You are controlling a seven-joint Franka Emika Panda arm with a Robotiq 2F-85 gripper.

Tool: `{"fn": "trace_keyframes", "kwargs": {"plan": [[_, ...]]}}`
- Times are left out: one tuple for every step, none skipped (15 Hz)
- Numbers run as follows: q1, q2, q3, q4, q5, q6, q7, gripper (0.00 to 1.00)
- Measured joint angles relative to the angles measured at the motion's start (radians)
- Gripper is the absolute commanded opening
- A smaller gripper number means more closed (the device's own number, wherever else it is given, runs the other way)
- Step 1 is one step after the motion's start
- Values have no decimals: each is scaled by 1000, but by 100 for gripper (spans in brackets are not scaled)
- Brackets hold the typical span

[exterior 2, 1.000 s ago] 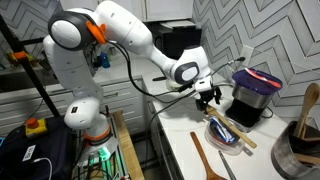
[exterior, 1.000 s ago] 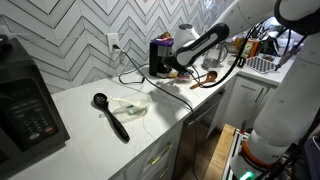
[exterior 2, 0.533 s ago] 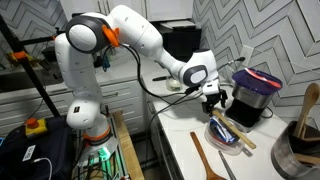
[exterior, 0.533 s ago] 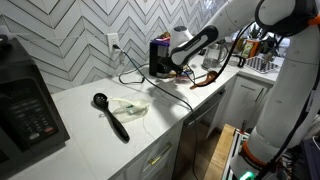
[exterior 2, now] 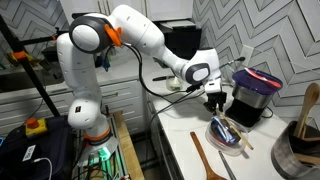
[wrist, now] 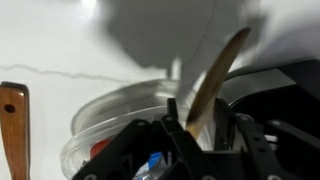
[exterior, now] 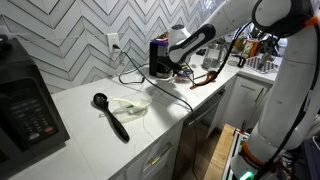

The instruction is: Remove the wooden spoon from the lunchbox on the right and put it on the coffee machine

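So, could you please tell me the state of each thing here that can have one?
gripper: fingers closing on the wooden spoon, above the lunchbox.
wooden spoon: between the fingers, tilted, not yet on the coffee machine.
lunchbox: open, with other things inside.
coffee machine: upright, no spoon on it.
black ladle: lying flat on the counter.

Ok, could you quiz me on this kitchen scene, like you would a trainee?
1. True or false: the compact black coffee machine stands on the floor.
2. In the wrist view, what sits between the fingers of the gripper? A) a pale wooden spoon B) a metal fork C) a red cup
3. Fill in: the long black ladle lies on the white ____.
Key: 1 false; 2 A; 3 counter.
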State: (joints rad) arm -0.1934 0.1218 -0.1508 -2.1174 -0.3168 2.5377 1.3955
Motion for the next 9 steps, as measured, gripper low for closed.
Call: {"fn": "trace_keyframes", "kwargs": {"plan": [[1, -1, -1, 1, 7, 0, -7, 6], [3, -4, -1, 3, 15, 0, -14, 1], [4, -8, -2, 5, 22, 0, -22, 0], [6, -15, -3, 6, 27, 0, -27, 0], [7, -23, -3, 7, 32, 0, -30, 2], [8, -34, -3, 8, 38, 0, -37, 2], [10, -47, -3, 8, 43, 0, -44, 2], [12, -61, -3, 8, 44, 0, -48, 2], [13, -77, -3, 8, 44, 0, -49, 2]]}}
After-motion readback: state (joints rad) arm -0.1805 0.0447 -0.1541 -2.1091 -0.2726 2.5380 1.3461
